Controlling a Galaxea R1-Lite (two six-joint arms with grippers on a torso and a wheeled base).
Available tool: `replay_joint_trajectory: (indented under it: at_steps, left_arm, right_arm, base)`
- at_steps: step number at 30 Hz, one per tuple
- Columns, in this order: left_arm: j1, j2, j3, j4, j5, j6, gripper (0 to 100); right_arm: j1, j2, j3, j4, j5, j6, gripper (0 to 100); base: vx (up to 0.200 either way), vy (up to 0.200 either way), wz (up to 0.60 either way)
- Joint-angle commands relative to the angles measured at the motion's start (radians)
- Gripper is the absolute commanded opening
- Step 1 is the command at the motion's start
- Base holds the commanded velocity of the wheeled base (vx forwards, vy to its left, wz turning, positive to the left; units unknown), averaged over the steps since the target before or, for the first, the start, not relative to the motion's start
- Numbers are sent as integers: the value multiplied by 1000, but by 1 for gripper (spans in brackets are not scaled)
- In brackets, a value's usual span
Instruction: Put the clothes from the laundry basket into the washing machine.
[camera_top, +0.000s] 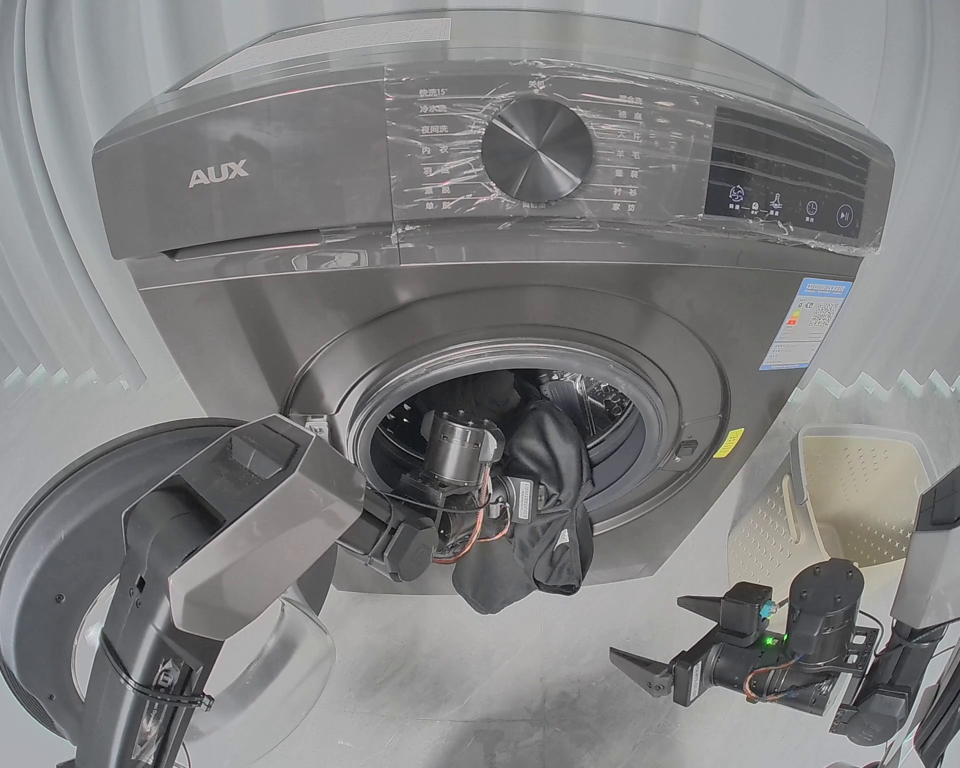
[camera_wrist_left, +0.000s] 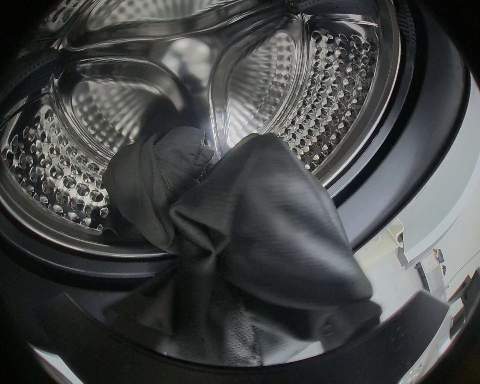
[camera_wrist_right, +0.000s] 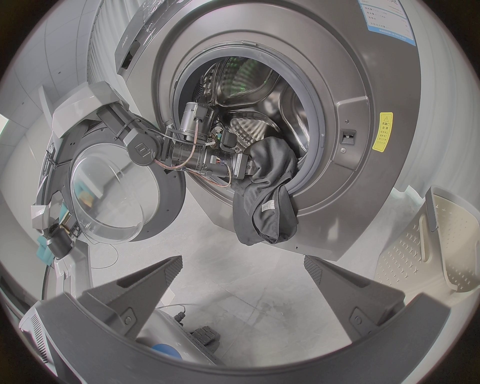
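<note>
- Right gripper (camera_wrist_right: 241, 260), nearest the lens, is hanging low over the floor near the laundry basket (camera_top: 800, 470), fingers spread wide and carrying nothing.
- Left gripper (camera_wrist_right: 243, 166) is sitting at the mouth of the washing machine (camera_top: 300, 330), against the dark garment (camera_top: 545, 470). Cloth is covering it, so I cannot tell its grip.
- Garment is straddling the door rim: bunched part inside the drum (camera_wrist_left: 300, 90), long end trailing down outside. Left arm is far nearer.
- Garment is looking limp, black and creased, with a small label showing.
- Judgement: the hanging end is needing a lift inward over the rim.

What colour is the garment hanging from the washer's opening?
The garment is black; right wrist view shows it best.
</note>
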Motion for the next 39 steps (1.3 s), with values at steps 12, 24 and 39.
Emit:
replay_joint_trajectory:
  at_steps: [12, 24, 39]
  left_arm:
    - [24, 131, -282, -84, 107, 6, 0]
    - [82, 165, -481, -107, 183, 8, 0]
    - [51, 31, -202, -50, 153, 1, 100]
  right_arm:
    - [4, -3, 16, -1, 0, -1, 100]
    - [5, 0, 16, -1, 0, 0, 100]
    - [5, 3, 16, -1, 2, 0, 100]
  base:
    - [0, 0, 0]
    - [0, 0, 0]
    - [0, 0, 0]
